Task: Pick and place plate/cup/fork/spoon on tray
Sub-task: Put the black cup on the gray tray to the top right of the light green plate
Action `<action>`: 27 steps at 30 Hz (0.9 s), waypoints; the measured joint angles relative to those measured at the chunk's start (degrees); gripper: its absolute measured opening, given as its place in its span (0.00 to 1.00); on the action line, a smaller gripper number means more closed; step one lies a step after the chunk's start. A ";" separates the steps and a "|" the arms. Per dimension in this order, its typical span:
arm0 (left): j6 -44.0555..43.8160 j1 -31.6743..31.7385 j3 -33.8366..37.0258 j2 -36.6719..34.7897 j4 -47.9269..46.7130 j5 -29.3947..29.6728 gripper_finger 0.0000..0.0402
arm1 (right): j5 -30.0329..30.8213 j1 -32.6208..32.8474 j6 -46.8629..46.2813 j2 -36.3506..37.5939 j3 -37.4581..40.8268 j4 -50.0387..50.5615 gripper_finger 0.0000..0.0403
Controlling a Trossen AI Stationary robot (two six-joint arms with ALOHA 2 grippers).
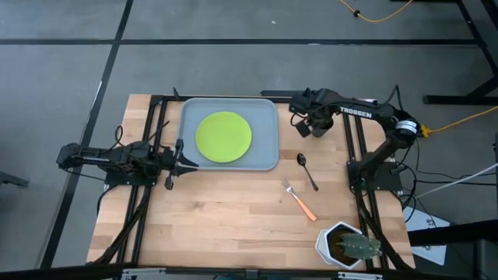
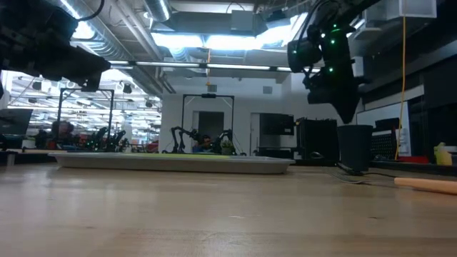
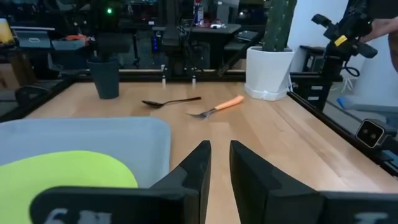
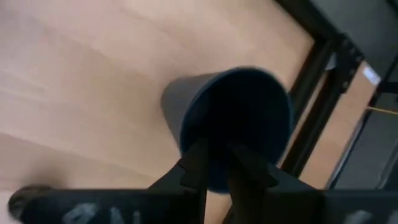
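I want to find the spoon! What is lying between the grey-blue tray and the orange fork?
The small dark metal spoon lies between the grey-blue rectangular tray and the orange-handled fork, on bare wood, seen in the high view.
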State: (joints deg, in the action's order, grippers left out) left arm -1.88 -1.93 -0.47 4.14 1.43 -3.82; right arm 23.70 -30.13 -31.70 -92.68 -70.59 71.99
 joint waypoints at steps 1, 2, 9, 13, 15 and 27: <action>0.16 0.00 0.00 0.02 0.00 -0.02 0.13 | 0.60 0.05 -0.41 -0.01 0.00 -0.50 0.14; 0.28 0.00 0.00 0.00 -0.02 -0.02 0.13 | 0.53 0.06 -0.64 -0.01 0.00 -1.00 0.14; 0.28 0.00 0.00 0.02 -0.09 -0.02 0.13 | -0.93 0.08 0.28 0.51 0.00 -3.66 0.14; 0.25 0.00 0.00 0.02 -0.13 -0.02 0.13 | -3.04 0.08 0.26 0.63 0.00 -3.51 0.14; 0.25 0.00 0.00 0.02 -0.13 -0.02 0.13 | -3.83 0.08 0.43 0.60 0.05 -3.51 0.14; 0.21 0.00 0.00 0.02 -0.17 -0.02 0.13 | -3.93 0.11 -1.08 0.52 6.17 -5.64 0.14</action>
State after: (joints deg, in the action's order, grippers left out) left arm -1.67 -1.93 -0.47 4.16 1.26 -3.84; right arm 19.77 -30.02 -32.77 -92.16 -64.41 66.34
